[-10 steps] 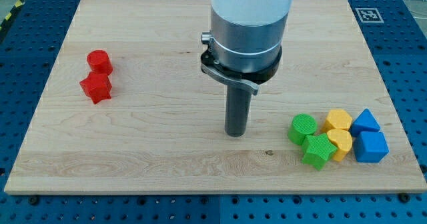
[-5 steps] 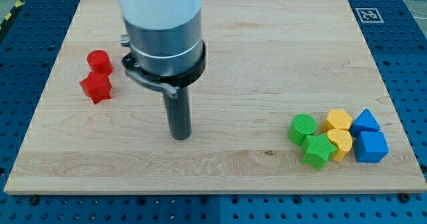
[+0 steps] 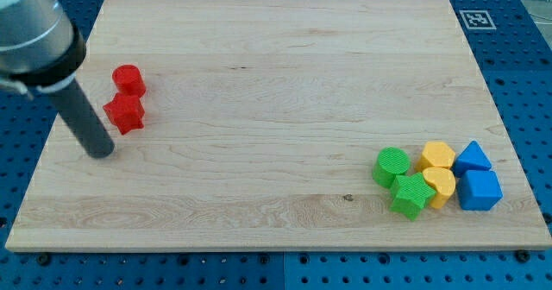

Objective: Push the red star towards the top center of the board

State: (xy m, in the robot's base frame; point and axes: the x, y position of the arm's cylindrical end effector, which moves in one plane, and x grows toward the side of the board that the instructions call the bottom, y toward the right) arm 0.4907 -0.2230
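Tip (image 3: 103, 151) just below-left of red star (image 3: 125, 114)

Pale wooden board (image 3: 276, 57) with light brown grain streaks and a small dark knot near its lower right, resting on a blue perforated table (image 3: 526, 83); a black-and-white square marker (image 3: 474, 18) sits at the board's upper right corner. Dark grey, almost black rod ending in my tip (image 3: 103, 153), beneath a grey metallic arm (image 3: 30, 31). Red star (image 3: 124, 114) and red cylinder (image 3: 128, 79), both uniform bright red. Green cylinder (image 3: 392, 165) and green star (image 3: 412, 194), mid green. Yellow hexagonal block (image 3: 437, 155) and yellow heart (image 3: 440, 185), warm yellow. Blue triangular block (image 3: 473, 157) and blue cube (image 3: 479, 190), bright blue
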